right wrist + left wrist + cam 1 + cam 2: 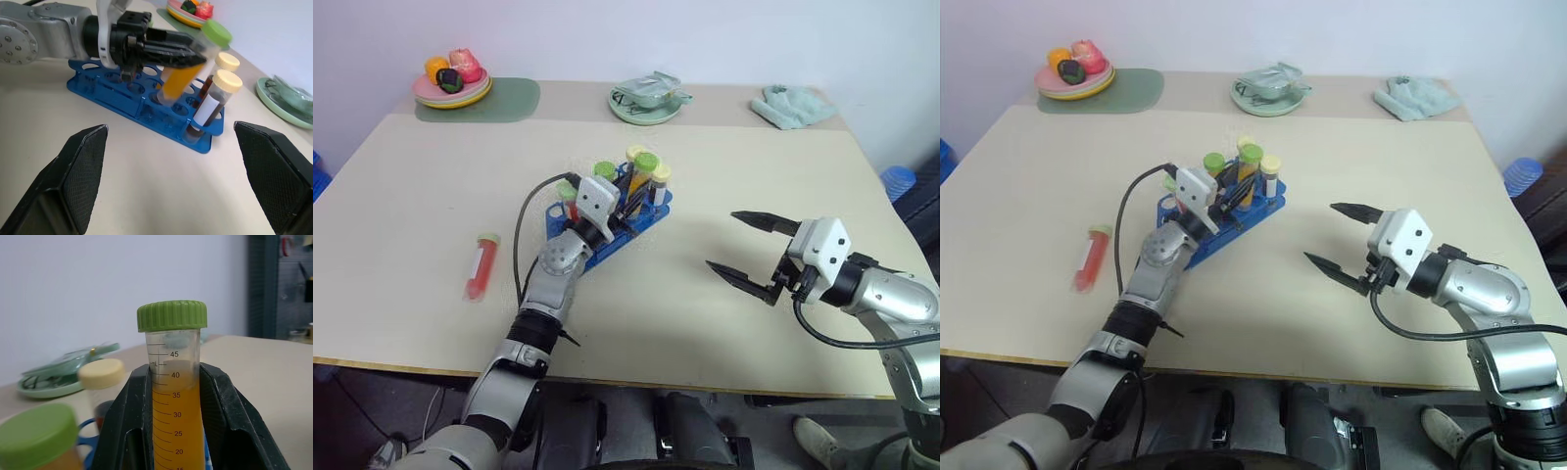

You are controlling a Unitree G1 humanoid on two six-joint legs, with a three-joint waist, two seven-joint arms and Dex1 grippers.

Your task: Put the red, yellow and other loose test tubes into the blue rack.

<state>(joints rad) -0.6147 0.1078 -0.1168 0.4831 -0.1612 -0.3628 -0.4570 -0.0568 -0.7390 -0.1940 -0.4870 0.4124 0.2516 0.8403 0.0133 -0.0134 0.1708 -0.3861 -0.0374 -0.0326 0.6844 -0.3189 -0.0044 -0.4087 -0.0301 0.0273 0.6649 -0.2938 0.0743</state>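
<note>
While clamped tight in the left claw [183, 55], yellow tube [183, 78] sits over the blue rack [122, 95], green cap up and leaning away from the wrist, foot already down at a hole in the rack's middle. Long axis tilted, not plumb: looks like it needs straightening before it drops home, or the foot may catch the rim of the hole. Just beside it, two brown tubes with cream caps [215, 95] standing upright at the rack's far end, close enough to be nudged if the yellow one swings that way.

Over to the loose one: red tube [481, 266] lying flat on the bench [724, 176], well apart from the rack, out on the robot's left. Long axis running roughly near-to-far, cap at the far end. Nearer by a good way to the left arm than to the right, so likely a job for the left once the yellow one is let go.

Right claw [750, 253] hanging above the bench on the rack's right, fingers spread wide, nothing between them, pointing in towards the rack. Well apart from everything; seems on standby.

Judged from here: yellow tube nearly seated, red tube not yet touched. Whether the yellow tube's foot is truly inside its hole or only resting at the edge cannot be told.
</note>
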